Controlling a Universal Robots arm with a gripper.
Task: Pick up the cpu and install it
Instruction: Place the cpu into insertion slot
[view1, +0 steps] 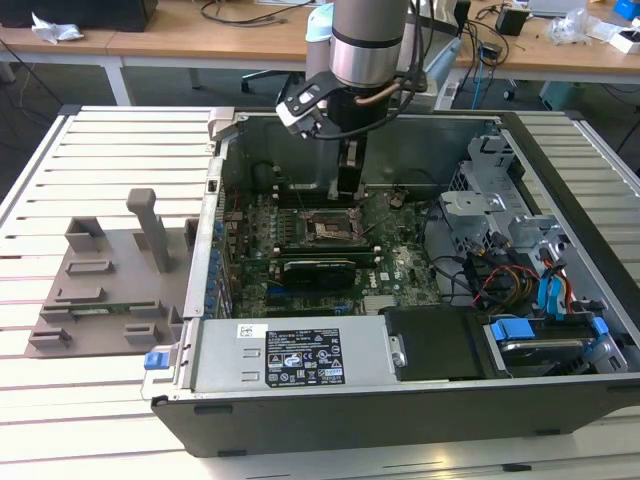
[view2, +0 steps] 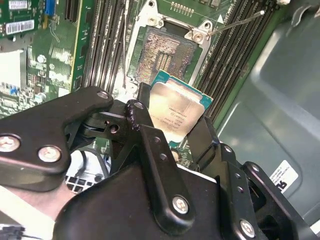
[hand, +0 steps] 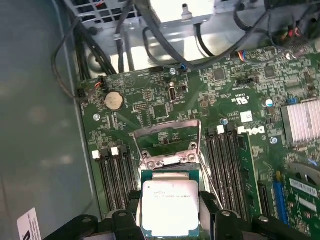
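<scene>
Gripper (view2: 175, 122), nearest the lens in the second wrist view: its black fingers (view2: 144, 107) were narrowed onto two opposite edges of the cpu (view2: 178, 111). This grip left the metal top facing the camera and, by judgement, the contact side towards the board. Exterior view, from its left to its right: a grey fixture plate (view1: 100, 285) lay on the slatted table (view1: 120, 150). The computer case (view1: 400, 420) lay on its side with the panel off, admitting the arm from above. The socket (view1: 328, 230) had its retaining frame raised to receive the chip. Drive bays (view1: 520, 240) stood at the far end. The cpu hung just above the socket, not yet seated.
</scene>
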